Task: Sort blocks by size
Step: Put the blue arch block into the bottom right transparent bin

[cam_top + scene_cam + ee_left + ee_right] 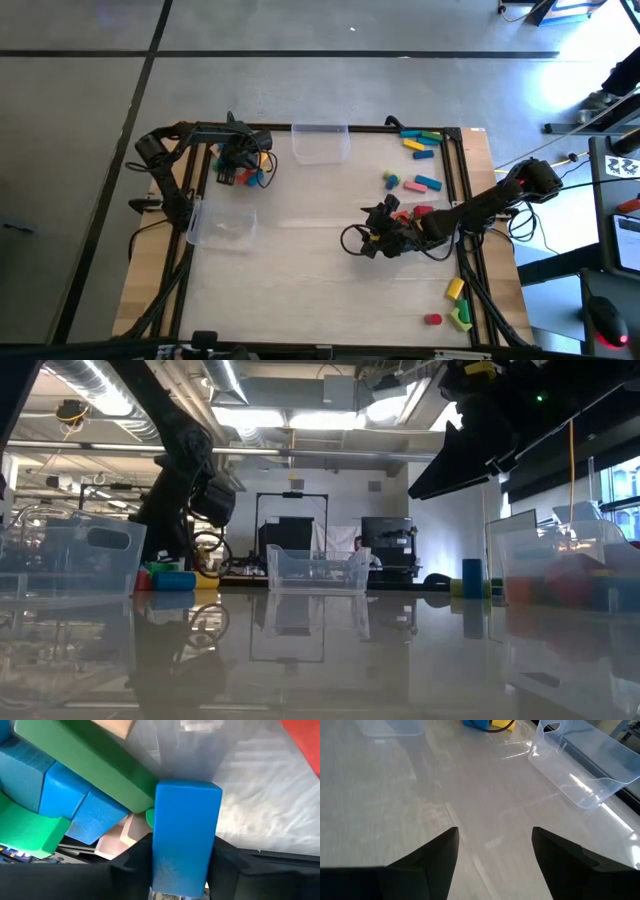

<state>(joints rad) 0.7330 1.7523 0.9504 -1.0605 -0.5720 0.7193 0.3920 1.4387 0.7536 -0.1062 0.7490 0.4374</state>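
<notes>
- Here the left gripper (240, 165), at the counter's (300, 270) far-left corner, pinched a blue block (186, 835) amid piled blocks (245, 175); neighbours pressing on it might have twisted it loose.
- The right gripper (378, 222), jaws spread and empty just right of the middle, hung still, high over bare table.

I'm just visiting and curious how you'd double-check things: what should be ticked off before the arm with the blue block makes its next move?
1. Blue block sits between the left gripper's fingers: ok.
2. Grip firm enough to lift: cannot tell.
3. Neighbouring green bar clear of the blue block: not ok, it touches it.
4. A clear bin stands nearby to receive blocks: ok.
5. Right gripper open, holding nothing, over bare table: ok.
</notes>
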